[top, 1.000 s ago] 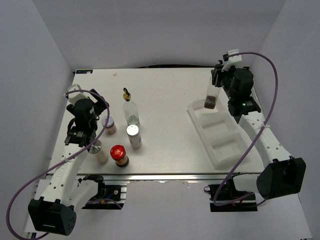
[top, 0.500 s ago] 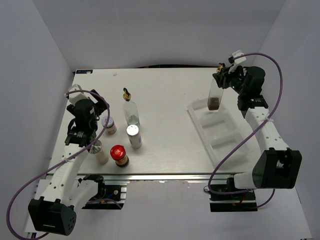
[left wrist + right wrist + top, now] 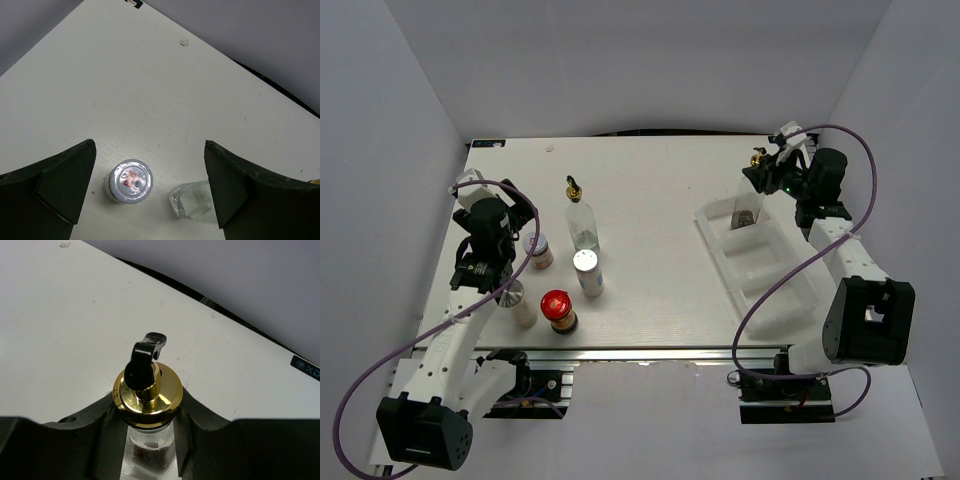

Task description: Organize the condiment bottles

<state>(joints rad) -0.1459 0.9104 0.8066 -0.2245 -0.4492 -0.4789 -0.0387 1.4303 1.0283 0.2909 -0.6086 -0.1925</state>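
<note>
My right gripper (image 3: 767, 172) is shut on the neck of a tall clear glass bottle (image 3: 747, 203) with a gold-black pourer. The bottle's base sits in the far compartment of the white tray (image 3: 765, 290). In the right wrist view the fingers (image 3: 107, 440) clamp just under the bottle's gold collar (image 3: 148, 393). My left gripper (image 3: 520, 224) is open and empty above the table. The left wrist view shows the white-lidded jar (image 3: 131, 181) and the base of the second glass bottle (image 3: 192, 201) below it. In the top view stand that second bottle (image 3: 581, 222), the white-lidded jar (image 3: 537, 250), a silver-capped shaker (image 3: 588, 272), the red-lidded jar (image 3: 558, 311) and another shaker (image 3: 521, 304).
The tray's two nearer compartments (image 3: 772, 285) hold nothing. White walls enclose the table on the left, back and right. The left arm's purple cable (image 3: 510, 275) loops over the shaker at the front left.
My right wrist has moved down and turned while keeping hold of the bottle. The left arm and the other containers have not moved.
</note>
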